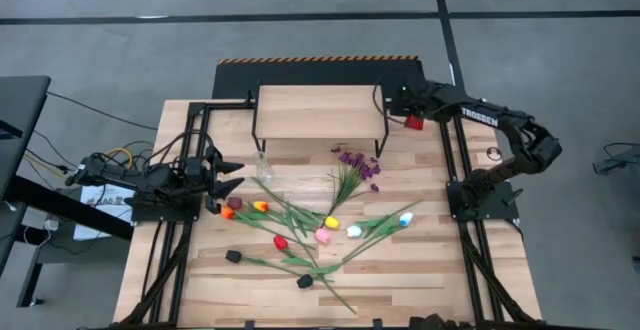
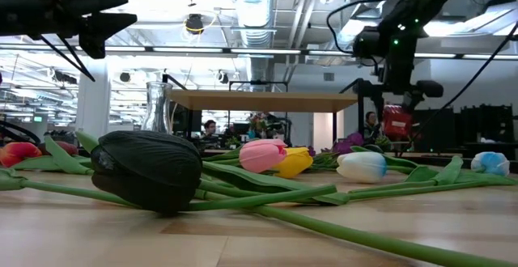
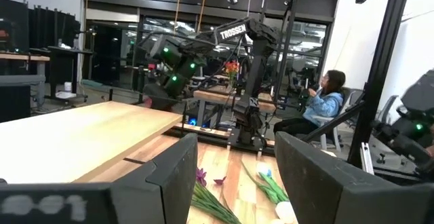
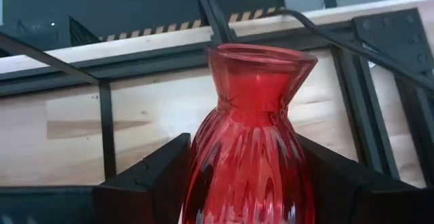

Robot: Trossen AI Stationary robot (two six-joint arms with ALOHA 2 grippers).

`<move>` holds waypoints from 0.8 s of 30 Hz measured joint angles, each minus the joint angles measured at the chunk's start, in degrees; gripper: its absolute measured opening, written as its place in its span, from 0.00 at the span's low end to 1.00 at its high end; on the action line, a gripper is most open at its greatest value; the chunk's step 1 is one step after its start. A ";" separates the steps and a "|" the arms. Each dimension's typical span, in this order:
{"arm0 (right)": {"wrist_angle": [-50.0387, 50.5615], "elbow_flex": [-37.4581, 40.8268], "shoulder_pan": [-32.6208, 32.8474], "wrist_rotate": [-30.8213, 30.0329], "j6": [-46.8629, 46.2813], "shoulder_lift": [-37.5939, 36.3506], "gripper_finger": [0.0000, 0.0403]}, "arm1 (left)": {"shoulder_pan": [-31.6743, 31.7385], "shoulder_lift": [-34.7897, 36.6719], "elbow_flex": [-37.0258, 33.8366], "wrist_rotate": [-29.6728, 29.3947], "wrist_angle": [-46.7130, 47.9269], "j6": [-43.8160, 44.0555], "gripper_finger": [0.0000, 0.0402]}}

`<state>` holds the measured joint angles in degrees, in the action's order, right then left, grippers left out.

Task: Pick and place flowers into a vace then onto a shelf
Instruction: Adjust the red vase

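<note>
Flowers [image 1: 300, 225] strewn across desk [image 1: 420, 270]; right hand [image 1: 410, 120] clamps red vase [image 4: 251, 149] beside shelf [image 1: 318, 110], left hand [image 1: 222, 175] fingers apart, empty.

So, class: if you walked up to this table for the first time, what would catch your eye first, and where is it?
Probably the loose flowers scattered across the middle of the wooden table, red, yellow, pink, white and black heads on long green stems. Next, the red vase between the right gripper's fingers, by the right end of the shelf. A clear vase stands in front of the shelf, and the left gripper hangs open at the table's left edge.
</note>
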<state>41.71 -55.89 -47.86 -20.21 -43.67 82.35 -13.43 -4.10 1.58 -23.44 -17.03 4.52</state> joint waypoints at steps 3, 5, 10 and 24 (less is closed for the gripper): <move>-1.42 1.62 1.75 -1.24 -1.60 0.00 0.55 | 0.00 0.00 0.00 0.00 -0.56 1.08 0.47; -2.27 3.26 2.50 -1.30 -2.59 -0.14 0.54 | 0.00 0.00 0.00 0.00 -0.53 1.48 0.47; -2.51 7.99 5.10 -3.90 -6.05 -3.45 0.55 | 0.00 0.00 0.00 -0.05 -0.51 1.76 0.47; -5.52 18.63 23.77 -17.54 -19.83 -19.06 0.55 | 0.00 0.00 0.00 -0.13 -0.36 1.23 0.47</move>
<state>36.18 -37.26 -24.09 -37.75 -63.50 63.28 -13.43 -4.10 1.58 -23.56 -17.39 5.76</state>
